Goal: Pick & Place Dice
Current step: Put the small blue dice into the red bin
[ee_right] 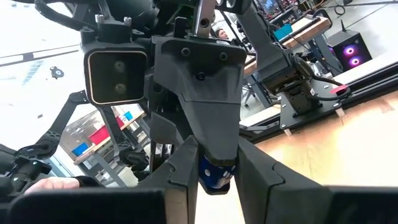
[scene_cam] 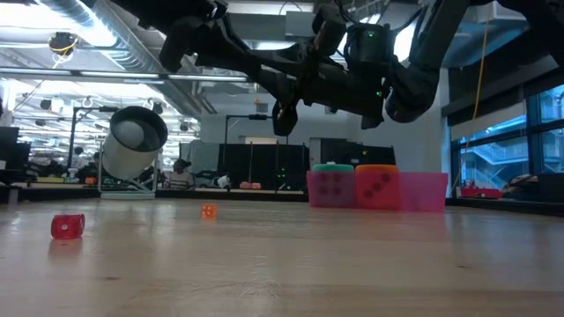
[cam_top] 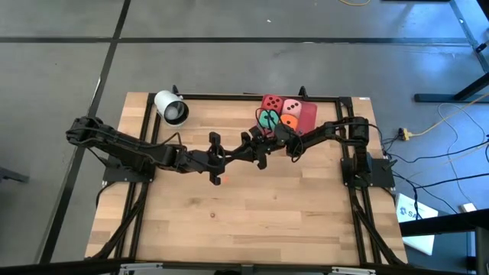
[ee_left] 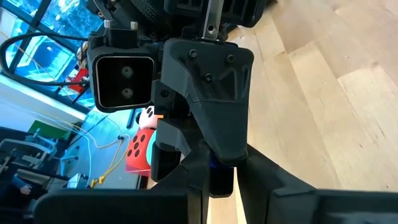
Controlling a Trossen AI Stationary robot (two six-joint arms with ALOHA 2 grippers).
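Four dice lie on the flat red tray at the far right: red, pink, green and orange. My left gripper and my right gripper meet tip to tip just in front of the tray, well above the table. Both are shut on one small blue piece with pale spots. In the low view the two hands form one dark mass over the wood. My left gripper has the small piece pinched between its two fingers, coming nearly level from the table's left. The piece hangs clear of the table; my right hand in front hides most of it. My right gripper pinches the blue piece's two opposite sides between its fingers, coming nearly level from the table's right, facing my left gripper. The piece is lifted clear of the table.
A white cylinder lies on its side at the far left. A tiny orange die and a tiny red die rest on the bare wood nearer the front. Black rails frame the table.
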